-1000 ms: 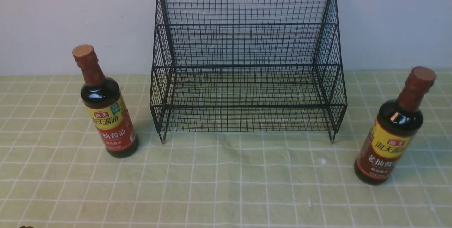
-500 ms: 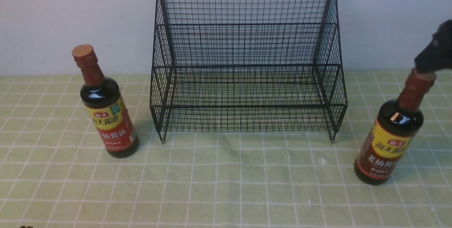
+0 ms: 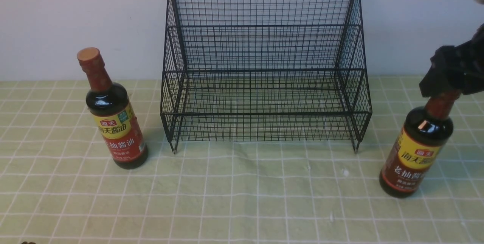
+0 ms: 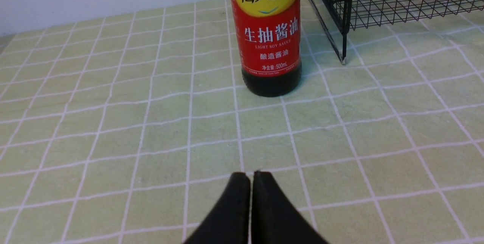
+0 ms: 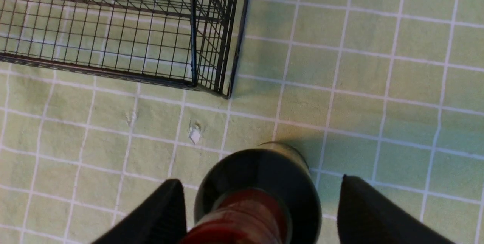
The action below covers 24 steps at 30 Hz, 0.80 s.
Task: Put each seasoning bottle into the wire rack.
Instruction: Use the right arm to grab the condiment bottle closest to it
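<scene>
Two dark seasoning bottles stand upright on the cloth. The left bottle [image 3: 113,123] is left of the wire rack [image 3: 264,70], and its red label [image 4: 268,36] faces my left gripper [image 4: 251,174], which is shut, empty and well short of it. The right bottle [image 3: 416,153] stands right of the rack. My right gripper [image 3: 440,81] hangs over its top and hides the cap. In the right wrist view the right gripper [image 5: 260,179] is open, one finger on each side of the reddish neck [image 5: 242,213] with gaps between. The black two-tier rack [image 5: 113,28] holds nothing.
A green cloth with white grid lines [image 3: 242,198] covers the table, and a white wall [image 3: 75,17] rises right behind the rack. Small white specks [image 3: 345,173] lie on the cloth in front of the rack's right leg [image 3: 356,147].
My right gripper has come into the front view from the upper right and dropped over the right bottle's cap, which it now covers. Bottles, rack and left gripper are unchanged.
</scene>
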{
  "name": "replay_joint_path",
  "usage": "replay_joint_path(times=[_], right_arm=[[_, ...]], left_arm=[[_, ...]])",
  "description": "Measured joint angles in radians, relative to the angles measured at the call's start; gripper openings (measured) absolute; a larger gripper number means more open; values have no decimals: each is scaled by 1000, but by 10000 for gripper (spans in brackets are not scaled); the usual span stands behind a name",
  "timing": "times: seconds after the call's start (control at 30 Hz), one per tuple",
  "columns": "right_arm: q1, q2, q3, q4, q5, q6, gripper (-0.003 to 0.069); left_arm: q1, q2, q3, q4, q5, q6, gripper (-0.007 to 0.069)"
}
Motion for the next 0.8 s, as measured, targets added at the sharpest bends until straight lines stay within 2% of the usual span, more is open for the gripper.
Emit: replay_joint_path(times=[0.07, 0.1, 0.13, 0.17, 0.57, 0.67, 0.8], right_arm=[[0, 7, 0, 5, 1, 0, 384], [0, 8, 0, 6, 1, 0, 376], [1, 15, 0, 10, 7, 0, 313], [1, 18, -2, 4, 8, -5, 280], [1, 8, -19, 3, 56, -11, 279], [1, -2, -83, 15, 129, -10, 279], [1, -15, -169, 17, 144, -9, 279]], left_arm=[[0, 0, 0, 0, 0, 0, -10], [0, 0, 0, 0, 0, 0, -10], [0, 0, 0, 0, 0, 0, -10], [0, 0, 0, 0, 0, 0, -10], [0, 0, 0, 0, 0, 0, -10], [0, 0, 0, 0, 0, 0, -10], [0, 0, 0, 0, 0, 0, -10]])
